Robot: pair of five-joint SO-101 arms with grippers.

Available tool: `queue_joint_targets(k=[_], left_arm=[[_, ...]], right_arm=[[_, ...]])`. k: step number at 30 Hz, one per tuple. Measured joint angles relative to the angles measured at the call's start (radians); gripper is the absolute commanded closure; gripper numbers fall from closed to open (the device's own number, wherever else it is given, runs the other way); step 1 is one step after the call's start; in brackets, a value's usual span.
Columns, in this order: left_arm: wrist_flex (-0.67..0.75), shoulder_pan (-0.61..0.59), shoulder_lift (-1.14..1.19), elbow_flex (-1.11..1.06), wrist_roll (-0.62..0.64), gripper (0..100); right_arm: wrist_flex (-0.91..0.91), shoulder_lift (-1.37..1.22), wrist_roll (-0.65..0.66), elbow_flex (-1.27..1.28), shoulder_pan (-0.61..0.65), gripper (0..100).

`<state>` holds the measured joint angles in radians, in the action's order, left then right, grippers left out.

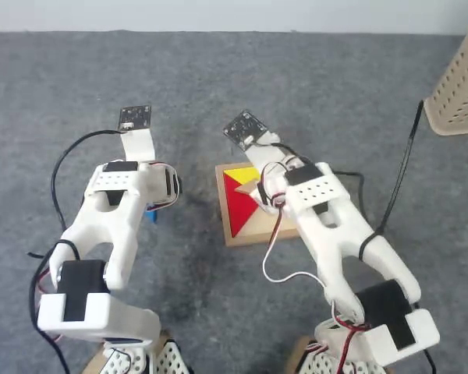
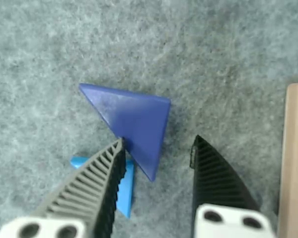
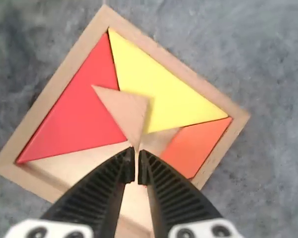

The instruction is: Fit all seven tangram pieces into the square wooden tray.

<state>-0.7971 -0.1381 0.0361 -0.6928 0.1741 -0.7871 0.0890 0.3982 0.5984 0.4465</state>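
Right wrist view: right gripper (image 3: 136, 153) pinches tan triangle (image 3: 123, 110).

Tray (image 1: 249, 236) in the middle, three pieces (image 3: 79, 119) in it, a triangle (image 3: 126, 111) above them. Two more pieces (image 2: 134, 116) lie just left. Basket (image 1: 460, 78) far right.

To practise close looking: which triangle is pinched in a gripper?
The tan triangle, gripped at one corner by the right gripper. It overlaps the red triangle and yellow triangle, flat in the tray; the blue triangle lies on the carpet.
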Motion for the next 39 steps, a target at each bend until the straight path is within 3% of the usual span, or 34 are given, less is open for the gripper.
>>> queue_joint_targets(k=[21,33,39], left_arm=[[0.0,0.0,0.0,0.0,0.0,79],[0.0,0.0,0.0,0.0,0.0,79],[0.0,0.0,0.0,0.0,0.0,79]], right_arm=[[0.046,-0.13,0.0,-0.023,0.071,99.2],[-0.008,-0.239,0.002,-0.218,-0.063,99.2],[-0.06,-0.239,0.0,-0.292,-0.072,99.2]])
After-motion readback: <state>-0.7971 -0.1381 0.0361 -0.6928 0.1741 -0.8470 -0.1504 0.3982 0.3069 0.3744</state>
